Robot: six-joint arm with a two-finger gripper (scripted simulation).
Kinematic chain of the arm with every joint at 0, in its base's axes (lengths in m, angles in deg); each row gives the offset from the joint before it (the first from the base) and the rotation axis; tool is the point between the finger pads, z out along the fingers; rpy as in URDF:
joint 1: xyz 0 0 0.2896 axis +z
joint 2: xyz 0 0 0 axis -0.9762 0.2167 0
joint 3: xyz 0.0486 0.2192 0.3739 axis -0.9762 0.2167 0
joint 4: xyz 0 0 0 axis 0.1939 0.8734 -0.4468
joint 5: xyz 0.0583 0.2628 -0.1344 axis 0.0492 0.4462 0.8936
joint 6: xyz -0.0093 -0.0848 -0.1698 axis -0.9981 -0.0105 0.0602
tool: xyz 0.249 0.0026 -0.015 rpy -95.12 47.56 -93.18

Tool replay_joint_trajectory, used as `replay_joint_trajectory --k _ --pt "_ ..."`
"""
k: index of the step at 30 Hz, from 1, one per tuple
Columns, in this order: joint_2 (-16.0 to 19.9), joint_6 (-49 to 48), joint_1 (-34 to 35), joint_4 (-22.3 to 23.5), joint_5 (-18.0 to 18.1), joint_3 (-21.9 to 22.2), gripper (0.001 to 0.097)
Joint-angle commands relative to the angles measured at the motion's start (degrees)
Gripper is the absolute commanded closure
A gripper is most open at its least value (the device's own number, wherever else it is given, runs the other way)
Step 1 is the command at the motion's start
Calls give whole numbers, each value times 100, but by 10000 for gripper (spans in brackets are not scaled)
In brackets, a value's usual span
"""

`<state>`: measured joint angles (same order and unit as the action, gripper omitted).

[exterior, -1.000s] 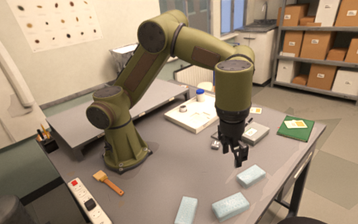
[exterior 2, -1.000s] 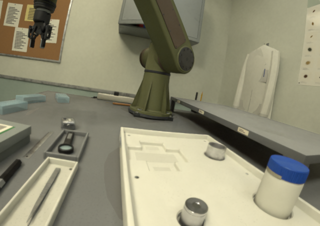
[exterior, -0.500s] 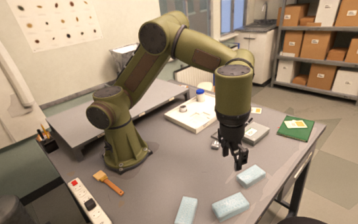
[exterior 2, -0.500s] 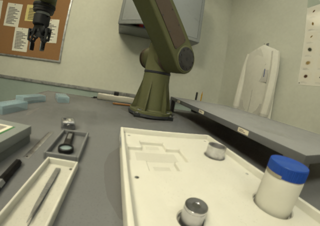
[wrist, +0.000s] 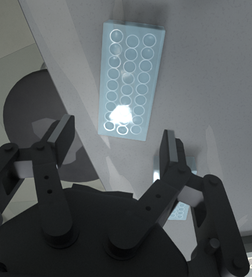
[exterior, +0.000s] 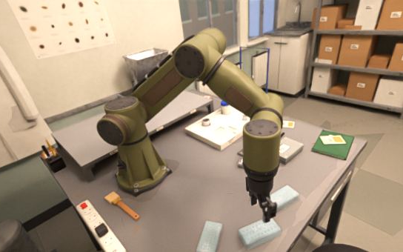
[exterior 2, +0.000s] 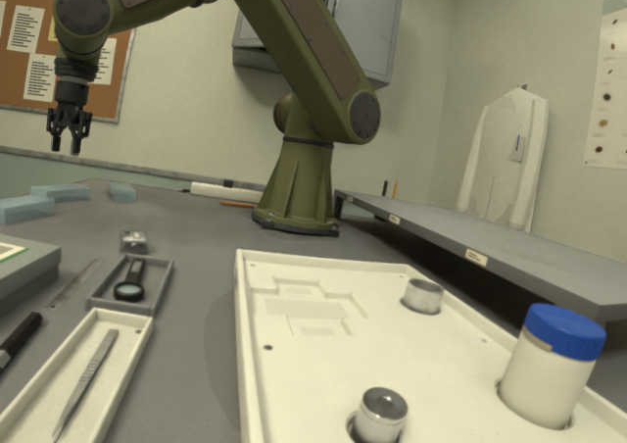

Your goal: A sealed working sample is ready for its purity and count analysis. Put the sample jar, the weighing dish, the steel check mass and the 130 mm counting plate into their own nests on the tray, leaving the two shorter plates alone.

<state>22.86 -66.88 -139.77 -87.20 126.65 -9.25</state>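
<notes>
A second pale blue counting plate [wrist: 179, 191] is mostly hidden behind my right finger in the wrist camera; it lies near the table's front edge [exterior: 284, 196]. My gripper [exterior: 265, 209] [exterior 2: 66, 137] [wrist: 116, 139] is open and empty, hanging above the table's front edge. Below it lies another pale blue counting plate [exterior: 259, 232] [wrist: 130, 84] [exterior 2: 23, 208] with rows of round wells. A third plate [exterior: 209, 236] [exterior 2: 121, 192] lies to its left. On the white tray [exterior: 220, 128] [exterior 2: 385, 347], the blue-capped sample jar [exterior: 225, 107] [exterior 2: 549, 365], the steel check mass [exterior 2: 380, 415] and the round weighing dish [exterior: 206, 122] [exterior 2: 422, 295] sit in nests. The stepped rectangular nest [exterior 2: 309, 309] is empty.
The raised grey platform [exterior: 126, 122] [exterior 2: 486, 246] stands behind the tray. A grey box [exterior: 289, 148], a green book [exterior: 332, 143], a magnifier in a frame [exterior 2: 130, 284], a tweezers tray [exterior 2: 76, 372], a small foil block [exterior 2: 133, 241], a brush [exterior: 120, 204] and a power strip [exterior: 98, 226] lie on the table.
</notes>
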Motion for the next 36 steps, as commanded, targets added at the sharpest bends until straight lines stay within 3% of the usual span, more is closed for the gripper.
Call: replay_joint_trajectory --k 1,10,36 --pt "64 0 0 -2 -85 11 221" --pt "533 0 0 -4 -630 78 221" --pt "758 0 0 -3 -851 78 221"
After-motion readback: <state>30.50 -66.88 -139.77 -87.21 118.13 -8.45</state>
